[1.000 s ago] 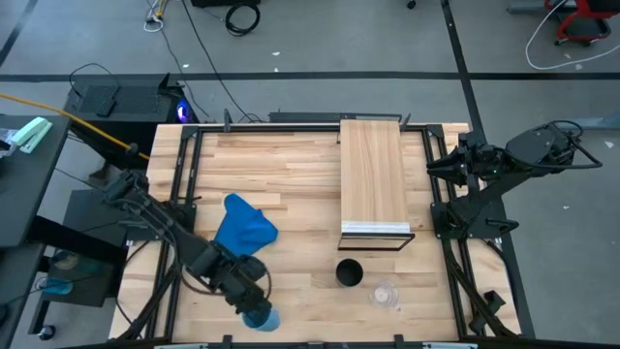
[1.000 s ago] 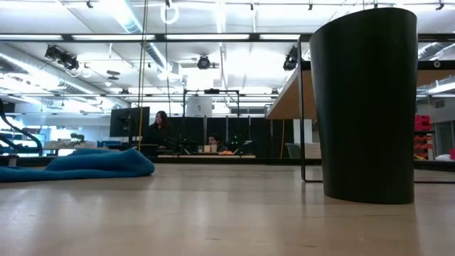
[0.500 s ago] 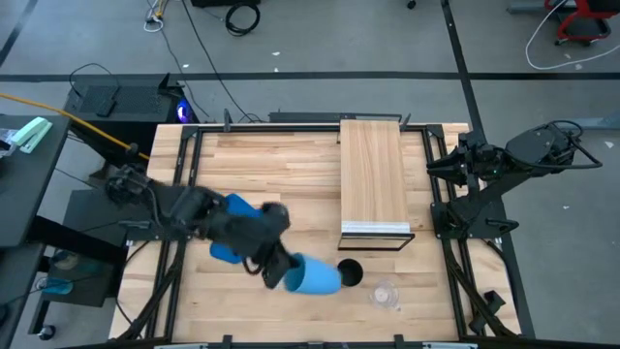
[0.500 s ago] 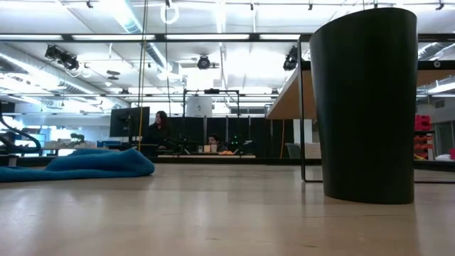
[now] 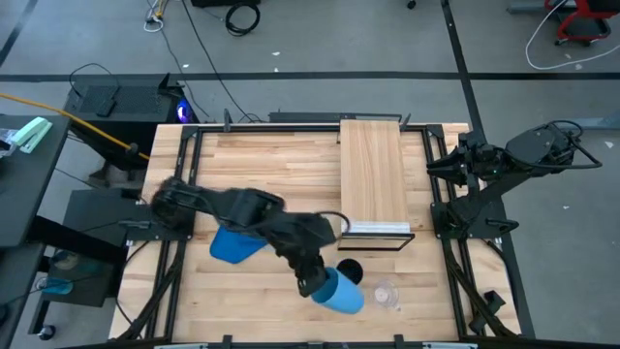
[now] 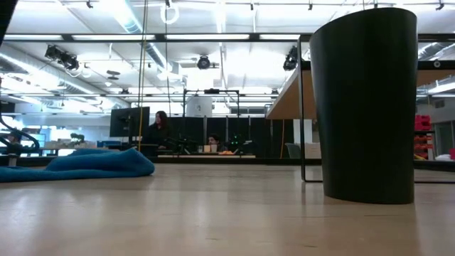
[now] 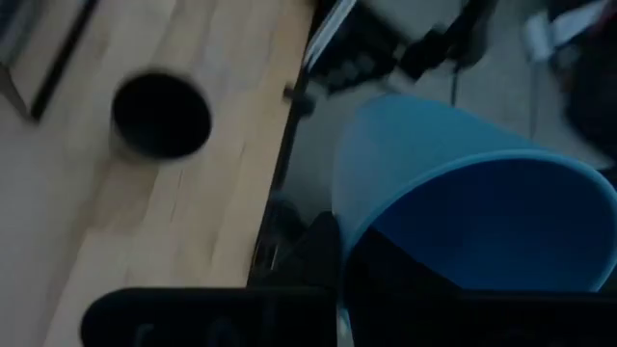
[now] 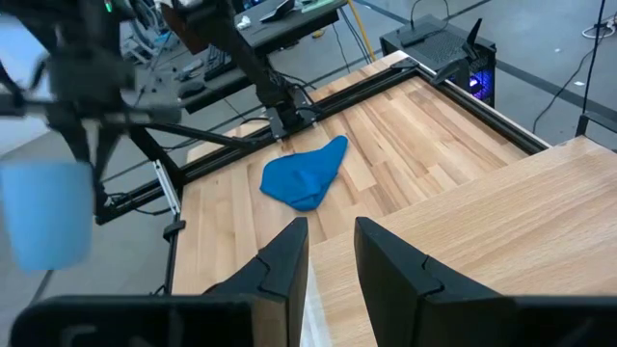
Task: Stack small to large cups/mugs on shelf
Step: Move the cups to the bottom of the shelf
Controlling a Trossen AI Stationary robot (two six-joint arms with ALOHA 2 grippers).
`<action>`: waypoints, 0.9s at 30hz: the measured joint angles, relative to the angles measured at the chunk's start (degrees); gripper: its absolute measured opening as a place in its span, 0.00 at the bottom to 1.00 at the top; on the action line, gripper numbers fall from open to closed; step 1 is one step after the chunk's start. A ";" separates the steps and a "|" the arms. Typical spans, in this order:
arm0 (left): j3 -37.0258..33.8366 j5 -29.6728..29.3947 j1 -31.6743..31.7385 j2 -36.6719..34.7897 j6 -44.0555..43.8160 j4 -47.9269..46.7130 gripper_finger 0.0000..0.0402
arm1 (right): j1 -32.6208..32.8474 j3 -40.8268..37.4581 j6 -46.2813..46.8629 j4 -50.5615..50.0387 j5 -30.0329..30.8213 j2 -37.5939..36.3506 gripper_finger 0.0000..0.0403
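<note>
My left gripper [image 5: 318, 282] is shut on the light-blue cup [image 5: 341, 293], carried in the air over the table's near edge, just near-side of the black cup [image 5: 349, 272]. The black cup stands upright on its base, also seen in the low view [image 6: 362, 107] and the left wrist view [image 7: 161, 116]. The small clear cup [image 5: 386, 294] stands to its right. The shelf [image 5: 373, 179] rises behind them on its black frame. My right gripper [image 8: 331, 258] is open, parked over the table's right edge. My left gripper holds the light-blue cup by its rim [image 7: 343, 224], one finger inside the mouth and one finger [image 7: 321, 253] outside the wall. The cup is lifted clear of the table and tilted, its base pointing away from the gripper toward the table's right.
A crumpled blue cloth [image 5: 232, 244] lies on the tabletop left of the cups, partly under my left arm; it also shows in the low view [image 6: 85, 163]. Bare tabletop [image 5: 271, 165] spreads left of the shelf. People sit far off in the room behind.
My left gripper has carried the light-blue cup from the table's near-left corner rightward, up off the table, to a spot just beside the black cup. The cup has tipped from upright to a slant. The black and clear cups have stayed put.
</note>
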 joint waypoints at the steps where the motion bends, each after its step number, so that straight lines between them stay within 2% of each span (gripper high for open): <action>1: 0.41 1.02 0.02 1.09 0.15 -1.32 0.03 | 0.01 0.00 0.00 0.00 0.00 0.02 0.24; 8: 0.62 6.00 0.01 6.46 0.21 -2.46 0.03 | 0.01 0.00 0.00 0.00 0.00 -0.01 0.24; 27: 0.54 4.57 0.75 18.99 3.99 -3.24 0.03 | 0.00 0.00 1.10 0.00 0.00 0.69 0.24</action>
